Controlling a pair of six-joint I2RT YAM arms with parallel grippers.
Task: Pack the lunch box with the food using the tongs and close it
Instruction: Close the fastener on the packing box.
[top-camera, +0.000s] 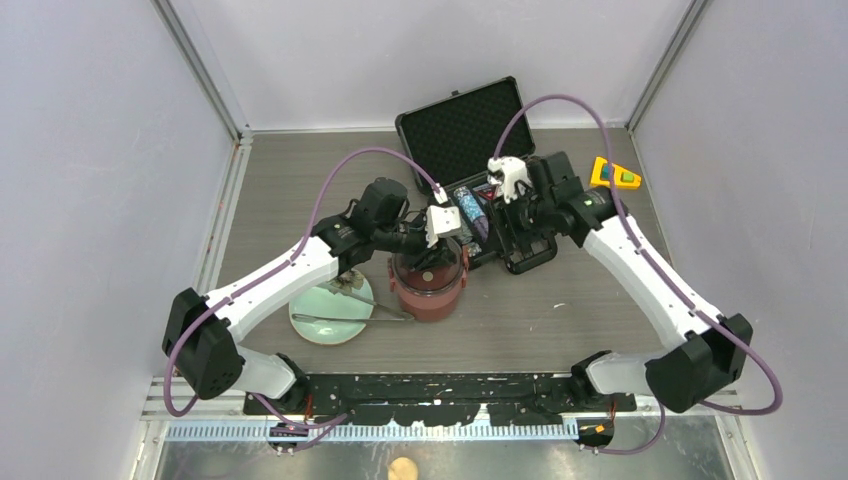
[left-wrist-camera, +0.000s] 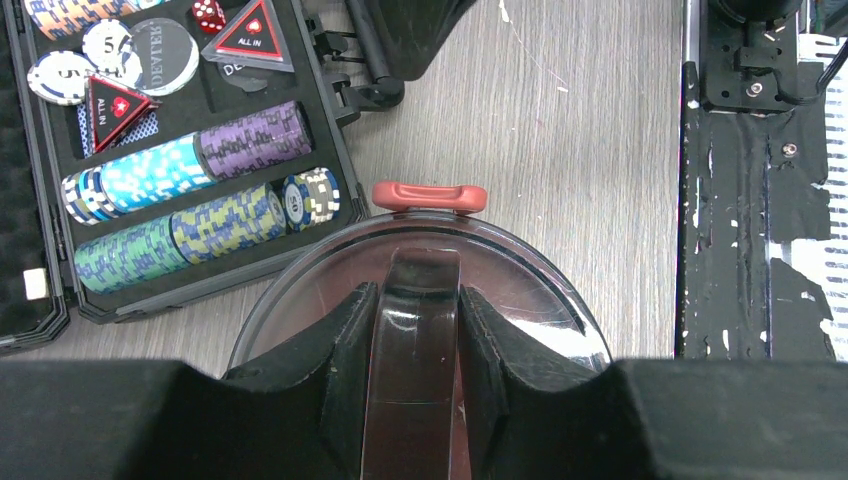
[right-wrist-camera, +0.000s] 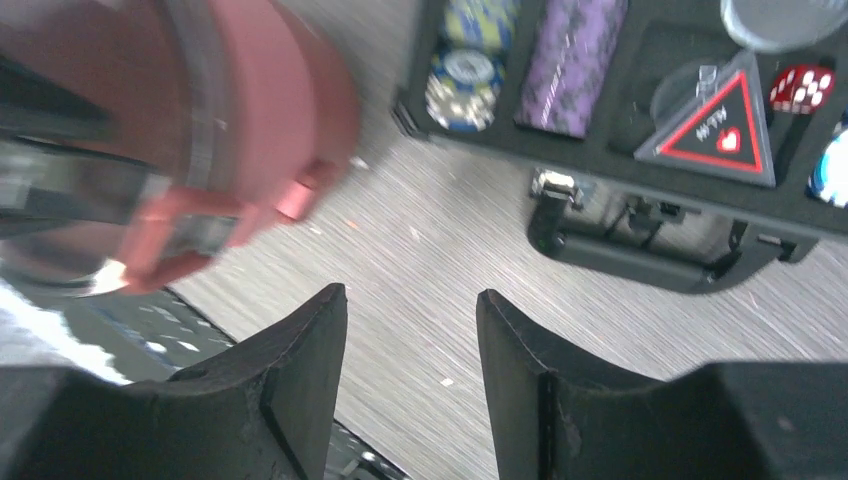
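Note:
The maroon lunch box (top-camera: 428, 290) stands on the table with its dark translucent top lid (left-wrist-camera: 520, 290) on it. My left gripper (left-wrist-camera: 417, 292) is directly above, part open around the lid's raised handle strip (left-wrist-camera: 415, 330). A red side clip (left-wrist-camera: 430, 197) shows past the lid's rim. In the top view the left gripper (top-camera: 437, 250) covers part of the box's top. My right gripper (right-wrist-camera: 410, 293) is open and holds nothing, over bare table just right of the lunch box (right-wrist-camera: 260, 100). The silver tongs (top-camera: 352, 316) lie across the pale green plate (top-camera: 318, 328). A small round tan thing shows through the lid.
An open black case (top-camera: 470, 130) of poker chips (left-wrist-camera: 190, 200) lies behind and right of the box, its handle (right-wrist-camera: 640, 255) facing my right gripper (top-camera: 515, 245). A small yellow object (top-camera: 613, 175) sits at the back right. The black mounting rail (left-wrist-camera: 760, 200) borders the near edge.

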